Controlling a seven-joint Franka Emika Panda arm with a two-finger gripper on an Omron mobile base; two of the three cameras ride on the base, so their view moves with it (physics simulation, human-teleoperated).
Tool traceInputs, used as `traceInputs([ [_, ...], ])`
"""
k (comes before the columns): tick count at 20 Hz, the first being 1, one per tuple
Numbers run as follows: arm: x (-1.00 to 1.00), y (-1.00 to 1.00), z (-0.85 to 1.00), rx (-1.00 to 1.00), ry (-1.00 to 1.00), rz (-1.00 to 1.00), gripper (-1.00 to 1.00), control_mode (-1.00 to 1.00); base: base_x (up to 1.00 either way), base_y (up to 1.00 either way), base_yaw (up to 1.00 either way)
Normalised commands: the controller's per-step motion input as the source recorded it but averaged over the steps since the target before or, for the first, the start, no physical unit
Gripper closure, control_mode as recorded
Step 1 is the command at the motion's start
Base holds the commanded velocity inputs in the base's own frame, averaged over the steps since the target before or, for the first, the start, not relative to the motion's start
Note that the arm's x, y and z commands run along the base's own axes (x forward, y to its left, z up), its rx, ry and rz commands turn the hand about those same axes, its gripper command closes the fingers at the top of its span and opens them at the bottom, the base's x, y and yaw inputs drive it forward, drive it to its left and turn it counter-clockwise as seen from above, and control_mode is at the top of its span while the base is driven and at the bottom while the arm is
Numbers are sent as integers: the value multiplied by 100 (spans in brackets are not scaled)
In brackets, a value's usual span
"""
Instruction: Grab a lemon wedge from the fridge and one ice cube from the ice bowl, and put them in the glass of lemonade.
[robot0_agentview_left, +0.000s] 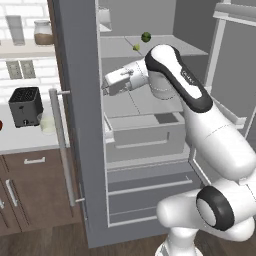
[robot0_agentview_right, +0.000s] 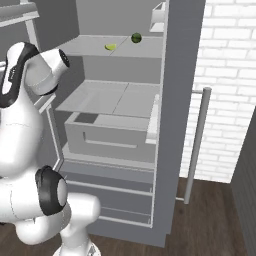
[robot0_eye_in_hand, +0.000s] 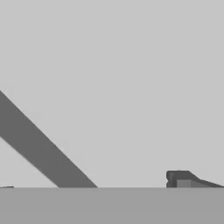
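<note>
Cataloguing: an open fridge (robot0_agentview_left: 80, 100) with the white arm reaching into it, seen from both base views and the hand view.
Fridge: tall matte grey unit; its door stands open at centre left of the left base view, slim bar handle (robot0_agentview_left: 60, 145) on its edge; pale inner shelves and a drawer box (robot0_agentview_left: 145, 132) fill the middle of the frame.
Lemon wedge (robot0_agentview_left: 136, 47): tiny yellow-green piece on the upper shelf, top centre of the left base view; also upper centre of the right base view (robot0_agentview_right: 110, 47).
Green ball (robot0_agentview_left: 146, 36): small dark round item just beside the wedge on the same shelf, apart from it.
Gripper (robot0_agentview_left: 106, 86): white hand at centre of the left base view, below the wedge's shelf level, pointing toward frame left; fingers spread wide apart, holding nothing; one dark fingertip (robot0_eye_in_hand: 179, 178) shows at lower right of the hand view against plain grey.
Glass of lemonade (robot0_agentview_left: 47, 122): pale tumbler on the counter, left edge, beside the toaster (robot0_agentview_left: 25, 106).
Upper left shelf: a tall grey glass (robot0_agentview_left: 15, 29) and a lidded jar (robot0_agentview_left: 43, 32).
</note>
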Motion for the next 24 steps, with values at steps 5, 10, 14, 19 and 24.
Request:
traceInputs([
  [5, -2, 90, 0, 0, 0, 3, -100, -100, 0, 0, 0],
  [10, 0, 77, 0, 0, 0, 0, -100, -100, 0, 0, 0],
  [14, -27, 17, 3, 0, 0, 0, -100, -100, 0, 0, 0],
  [19, -57, -46, 17, 2, -5, -1, -100, -100, 0, 0, 0],
  [24, -47, -58, 27, 1, -2, -1, -100, -100, 0, 0, 0],
])
